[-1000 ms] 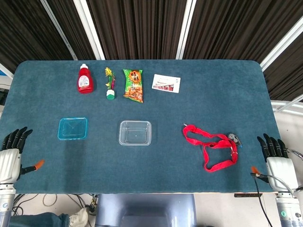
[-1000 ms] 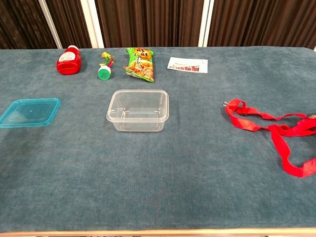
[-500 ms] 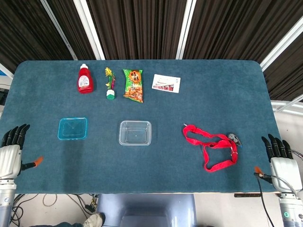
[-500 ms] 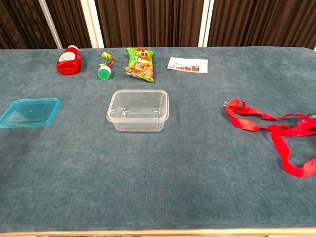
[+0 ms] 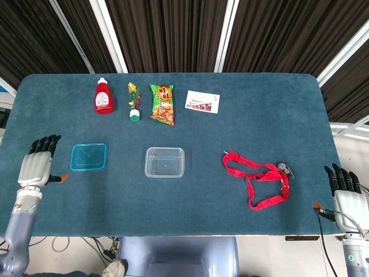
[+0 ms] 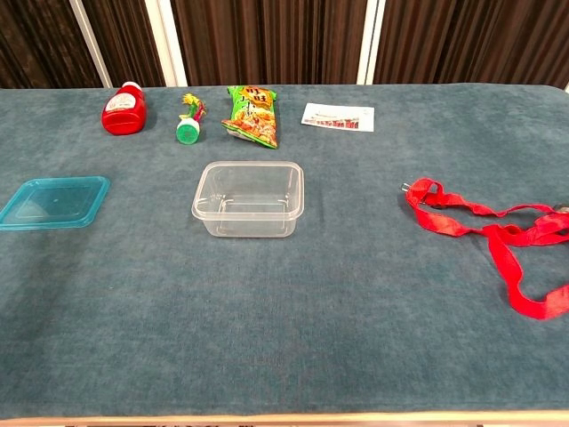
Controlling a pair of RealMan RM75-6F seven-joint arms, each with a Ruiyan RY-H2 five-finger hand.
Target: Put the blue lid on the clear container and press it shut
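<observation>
The blue lid (image 5: 89,156) (image 6: 53,201) lies flat on the table's left side. The clear container (image 5: 164,161) (image 6: 249,197) stands uncovered at the table's middle, apart from the lid. My left hand (image 5: 38,167) hovers over the table just left of the lid, fingers straight and apart, holding nothing. My right hand (image 5: 346,195) sits at the table's right front corner, fingers extended, holding nothing. Neither hand shows in the chest view.
Along the back stand a red ketchup bottle (image 5: 103,96), a small green-capped item (image 5: 134,107), a green snack bag (image 5: 162,104) and a white card (image 5: 202,101). A red strap (image 5: 258,180) with a metal clip lies at the right. The blue-green cloth table (image 5: 190,213) spans the view.
My left hand has moved down and inward over the table, close to the lid's left edge. My right hand has drifted slightly back toward the table's corner. Lid and container have not moved.
</observation>
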